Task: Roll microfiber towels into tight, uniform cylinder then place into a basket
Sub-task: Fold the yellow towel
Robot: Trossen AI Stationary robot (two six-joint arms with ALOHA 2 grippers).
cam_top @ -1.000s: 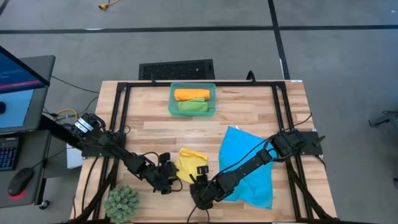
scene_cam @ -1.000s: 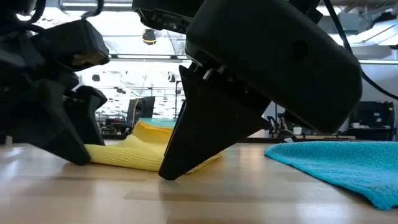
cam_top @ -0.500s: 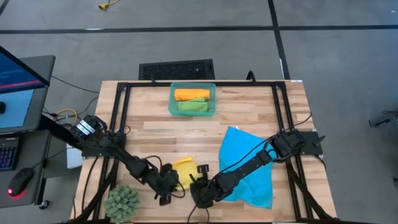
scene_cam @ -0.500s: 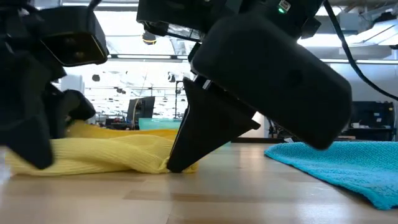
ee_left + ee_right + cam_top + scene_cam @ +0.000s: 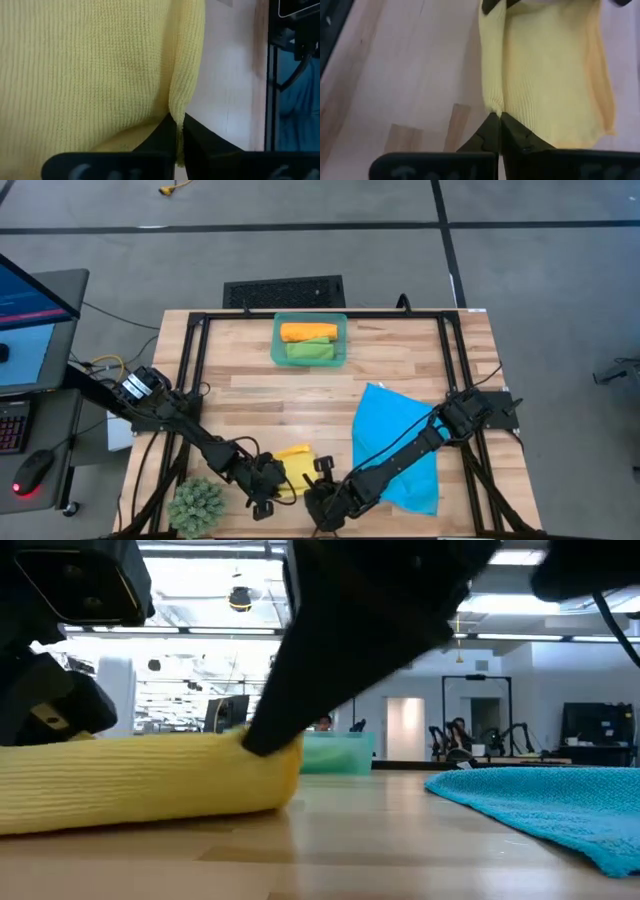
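The yellow towel lies bunched near the table's front edge, and in the low view it is a long, low band resting on the wood. My left gripper is shut on its left end and my right gripper on its right end. The blue towel lies spread flat at the right, under my right arm. The basket at the far middle holds an orange roll and a green roll. My left gripper pinches a raised fold of the yellow towel between its two fingertips, slanting down from the near side. The cloth beyond the fingers rests on the table. My right gripper pinches a fold at the towel's other end in the same way, slanting down. The towel's underside stays on the wood.
A spiky green plant ball sits at the near left corner, close to my left arm. A black frame runs around the table top. Bare wood lies between the basket and the towels.
Both grippers have closed on the yellow towel and moved toward the table's near edge, rising a little. The towel has been dragged nearer and pulled from a crumpled heap into a longer band between them.
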